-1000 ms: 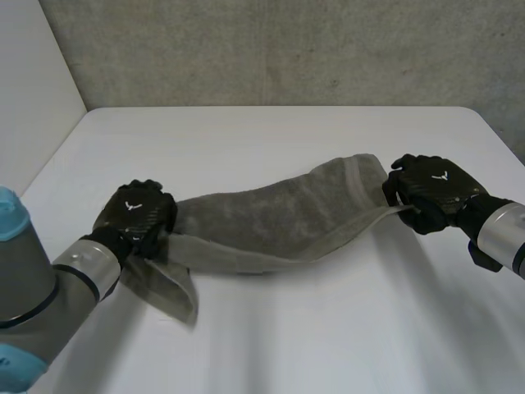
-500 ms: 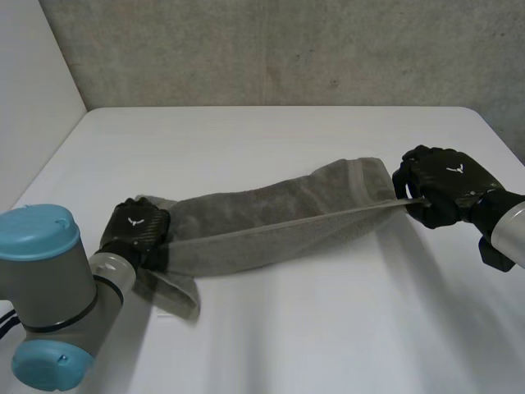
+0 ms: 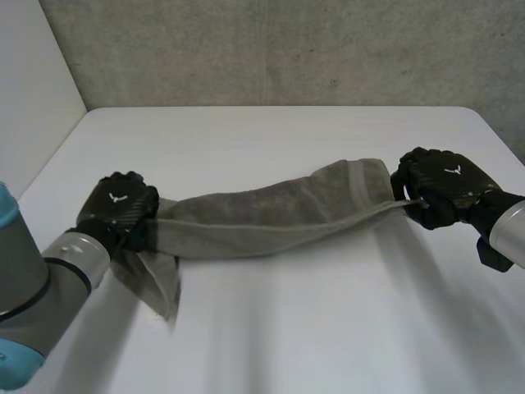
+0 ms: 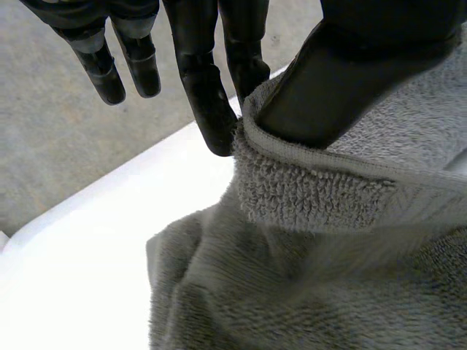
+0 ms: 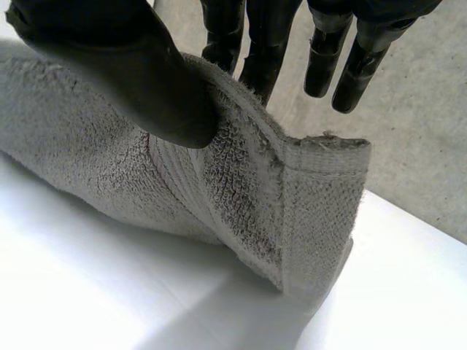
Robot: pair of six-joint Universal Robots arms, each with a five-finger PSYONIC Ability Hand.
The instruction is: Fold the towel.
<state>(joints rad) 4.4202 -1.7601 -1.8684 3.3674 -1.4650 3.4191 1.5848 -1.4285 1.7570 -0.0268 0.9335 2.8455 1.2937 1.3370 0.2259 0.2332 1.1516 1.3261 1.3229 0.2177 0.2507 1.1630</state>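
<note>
The grey towel (image 3: 262, 215) was stretched between both hands over the white surface (image 3: 271, 139). The left hand (image 3: 121, 209) pinched one end between thumb and fingers (image 4: 210, 109); the right hand (image 3: 443, 187) pinched the other end likewise

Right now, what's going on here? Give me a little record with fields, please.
Surface: white table
Item: grey towel, bunched lengthwise, stretched between the hands
Left hand: pinches one end; a flap droops below it
Right hand: pinches the other end at its hem
Fold: not yet flat or neat
</note>
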